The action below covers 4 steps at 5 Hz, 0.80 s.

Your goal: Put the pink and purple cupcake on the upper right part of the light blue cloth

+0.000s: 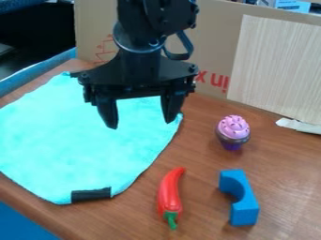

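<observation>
Viewed from the camera, with my gripper (140, 124) as the dial's centre: its two fingers hang parted, a wide gap between them, above the upper right part of a turquoise cloth (75, 140). The cloth spreads mainly towards eight o'clock (a black strip (91, 195) marks its edge at seven). Between five and six o'clock, a red pepper (169, 192) lies on the brown table (203, 159), its green stem towards six. Near five o'clock rests a blue block (246, 212), its curved notch facing nine. A cupcake (233, 130) (pink-topped, purple-based) stands between three and four. Cardboard (216, 42) rises beyond, bearing a wood-grain panel (279, 70) at two.
</observation>
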### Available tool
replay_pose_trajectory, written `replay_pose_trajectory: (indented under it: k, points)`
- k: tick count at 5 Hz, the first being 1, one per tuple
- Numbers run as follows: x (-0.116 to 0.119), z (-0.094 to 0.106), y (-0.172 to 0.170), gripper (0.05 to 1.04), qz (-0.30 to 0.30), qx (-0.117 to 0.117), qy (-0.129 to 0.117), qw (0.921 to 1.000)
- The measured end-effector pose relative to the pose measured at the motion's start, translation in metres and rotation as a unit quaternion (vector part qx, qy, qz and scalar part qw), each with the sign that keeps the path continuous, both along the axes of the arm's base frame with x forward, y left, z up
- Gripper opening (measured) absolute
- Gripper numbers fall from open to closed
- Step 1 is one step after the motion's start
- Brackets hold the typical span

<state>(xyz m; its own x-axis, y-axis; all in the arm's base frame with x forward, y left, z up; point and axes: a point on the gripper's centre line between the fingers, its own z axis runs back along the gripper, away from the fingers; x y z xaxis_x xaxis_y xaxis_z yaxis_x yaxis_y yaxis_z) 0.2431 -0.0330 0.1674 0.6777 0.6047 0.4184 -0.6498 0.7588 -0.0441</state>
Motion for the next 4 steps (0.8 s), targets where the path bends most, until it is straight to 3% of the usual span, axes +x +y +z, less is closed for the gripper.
replay_pose_trajectory:
  k: [1,2,3,4]
  points:
    - [-0.001,-0.004,0.0,1.001,0.001,0.0,0.008,1.0]
    - [0.001,-0.012,-0.005,1.001,-0.002,-0.037,0.023,0.999]
    - [0.008,-0.012,-0.009,1.001,0.0,-0.079,0.021,0.9966]
    - [0.019,-0.014,-0.015,1.001,0.004,-0.094,0.011,0.9955]
